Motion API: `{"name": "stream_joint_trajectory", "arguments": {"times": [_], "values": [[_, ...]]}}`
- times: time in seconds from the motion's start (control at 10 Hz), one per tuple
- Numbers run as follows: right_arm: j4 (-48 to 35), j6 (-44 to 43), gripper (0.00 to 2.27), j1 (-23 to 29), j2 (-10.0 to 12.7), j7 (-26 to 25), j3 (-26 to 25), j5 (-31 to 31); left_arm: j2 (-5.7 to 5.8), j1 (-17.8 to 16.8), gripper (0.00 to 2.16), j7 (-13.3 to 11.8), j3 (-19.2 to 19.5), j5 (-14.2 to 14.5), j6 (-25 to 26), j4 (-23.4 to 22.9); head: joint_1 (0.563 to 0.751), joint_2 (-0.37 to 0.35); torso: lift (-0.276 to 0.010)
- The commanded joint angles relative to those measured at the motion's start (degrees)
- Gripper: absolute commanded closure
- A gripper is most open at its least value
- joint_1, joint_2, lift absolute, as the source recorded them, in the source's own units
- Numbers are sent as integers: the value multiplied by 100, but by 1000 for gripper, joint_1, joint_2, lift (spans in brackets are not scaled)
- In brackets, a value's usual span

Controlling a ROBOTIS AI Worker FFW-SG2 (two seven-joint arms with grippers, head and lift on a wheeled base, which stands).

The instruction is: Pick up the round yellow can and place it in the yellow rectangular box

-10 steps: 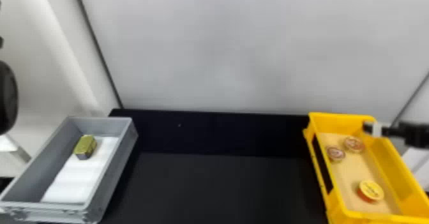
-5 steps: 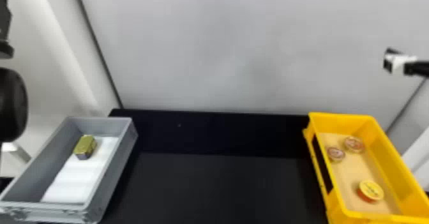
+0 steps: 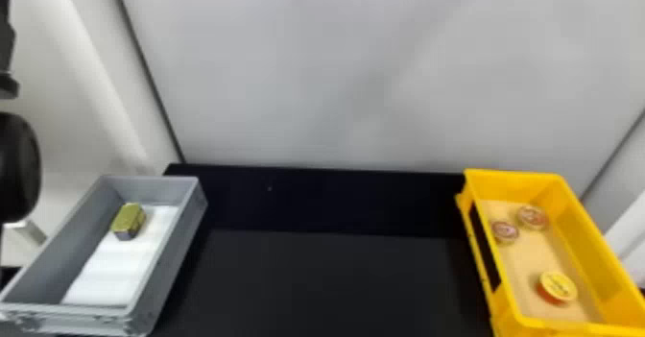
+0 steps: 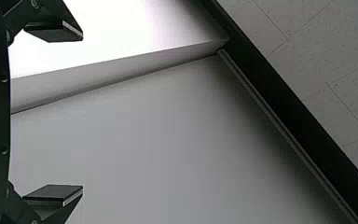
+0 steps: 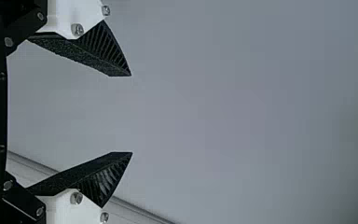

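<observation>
We have the fingers of our left end effector (image 4: 83, 112) and our right end effector (image 5: 132, 114) apart. The round yellow can (image 3: 558, 287) is in the near part of the yellow rectangular box (image 3: 588, 245); beyond it we see two reddish cans (image 3: 505, 232) and, leftward in the grey box (image 3: 175, 259), a gold tin (image 3: 128, 217). A pale wall (image 3: 336, 72) stands behind our black bench (image 3: 326, 283).

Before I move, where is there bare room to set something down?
Black tabletop between gray bin and yellow box; white sheet nearer the robot than the green-gold block. Crowded: the yellow box's far end, with two small round cans.
</observation>
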Motion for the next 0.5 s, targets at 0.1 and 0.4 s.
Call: {"name": "stream_joint_trajectory", "arguments": {"times": [0.1, 0.4], "values": [[6, -2531, 231, -67, -2, -412, 225, 639, -40, 103, 127, 15, 101, -2, -53, -12, 663, 54, -10], [-12, -4404, 233, -75, -213, -1476, 198, 771, -242, 235, 127, 85, 198, -2, -255, 41, 663, 54, -10]]}}
